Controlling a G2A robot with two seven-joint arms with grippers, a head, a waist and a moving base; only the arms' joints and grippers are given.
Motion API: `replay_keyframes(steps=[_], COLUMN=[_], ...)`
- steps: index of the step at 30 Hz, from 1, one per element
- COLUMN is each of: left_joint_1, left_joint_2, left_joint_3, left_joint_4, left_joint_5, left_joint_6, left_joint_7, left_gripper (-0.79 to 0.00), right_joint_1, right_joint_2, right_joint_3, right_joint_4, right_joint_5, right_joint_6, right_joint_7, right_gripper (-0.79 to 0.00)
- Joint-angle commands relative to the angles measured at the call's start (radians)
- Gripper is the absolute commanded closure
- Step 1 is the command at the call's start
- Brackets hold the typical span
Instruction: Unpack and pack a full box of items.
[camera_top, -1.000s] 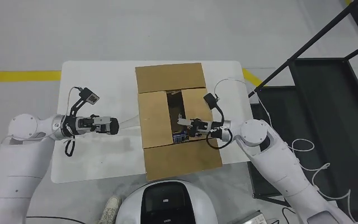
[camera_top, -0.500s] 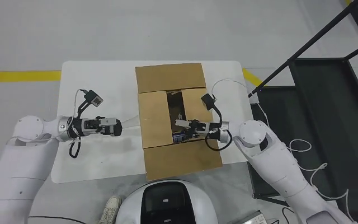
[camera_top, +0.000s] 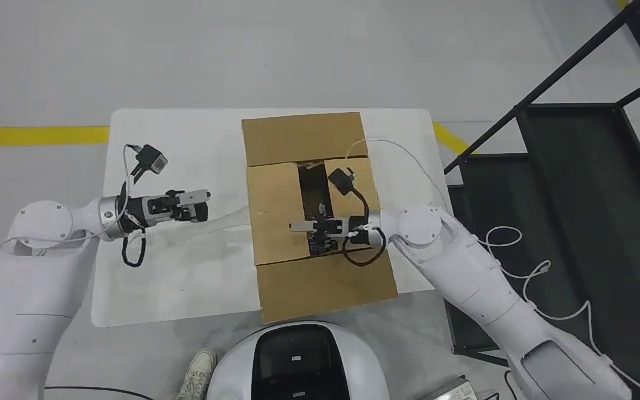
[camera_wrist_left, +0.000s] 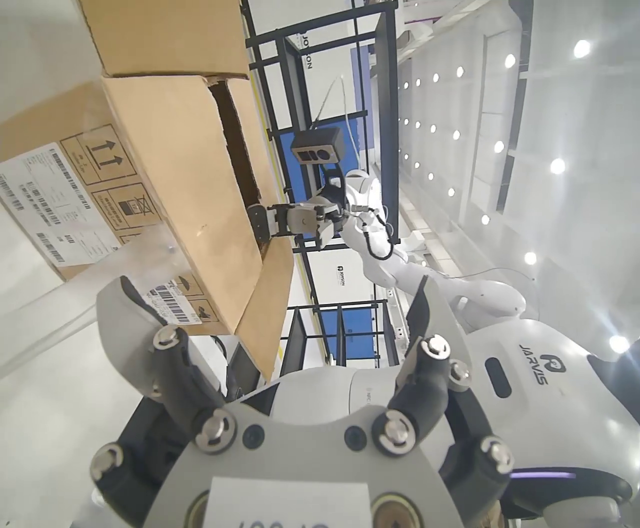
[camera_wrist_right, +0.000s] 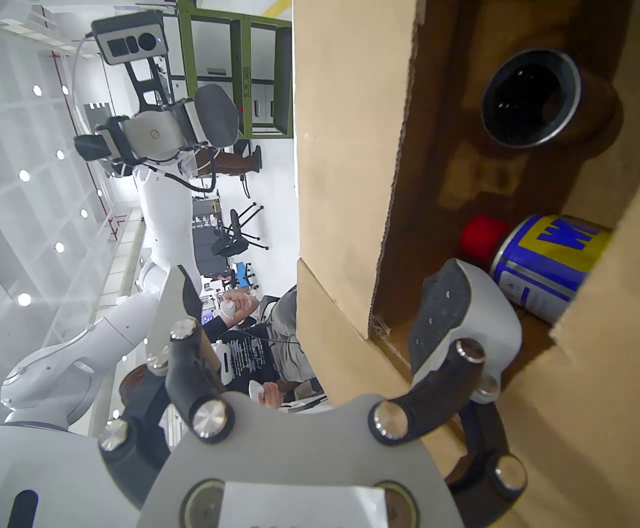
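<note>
Straddling corrugated cardboard flap (camera_wrist_right: 340, 150), right hand (camera_wrist_right: 312, 272)

The box (camera_wrist_left: 190, 165) carries its print on the side wall facing nine o'clock across the table. There is a white label (camera_wrist_left: 55, 200) with barcodes and lines too fine to make out. Beside it are handling pictograms, one a pair of arrows (camera_wrist_left: 102, 155), and a smaller barcode sticker (camera_wrist_left: 170, 300) near the corner. At the opening's six o'clock end, a blue spray can (camera_wrist_right: 550, 265) bears large blue letters on yellow, partly hidden by a flap.
</note>
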Motion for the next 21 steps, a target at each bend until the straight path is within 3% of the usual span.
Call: replay_keyframes(steps=[1,14,21], left_joint_1=[0.002,-0.017,-0.023], left_joint_2=[0.001,0.004,0.001], left_joint_3=[-0.005,-0.056,-0.058], left_joint_4=[0.002,-0.023,-0.049], left_joint_5=[-0.009,-0.069,-0.109], left_joint_6=[-0.002,-0.007,-0.014], left_joint_7=[0.003,0.069,0.085], left_gripper=[-0.785,-0.785,-0.785], right_joint_1=[0.023,0.092,0.154], right_joint_2=[-0.011,-0.044,-0.102], right_joint_3=[-0.03,-0.067,-0.214], right_joint_4=[0.012,-0.112,-0.117], right_joint_5=[0.002,0.076,0.079], right_joint_6=[0.0,-0.042,-0.041], right_joint_7=[0.007,0.045,-0.013], right_gripper=[-0.785,-0.785,-0.785])
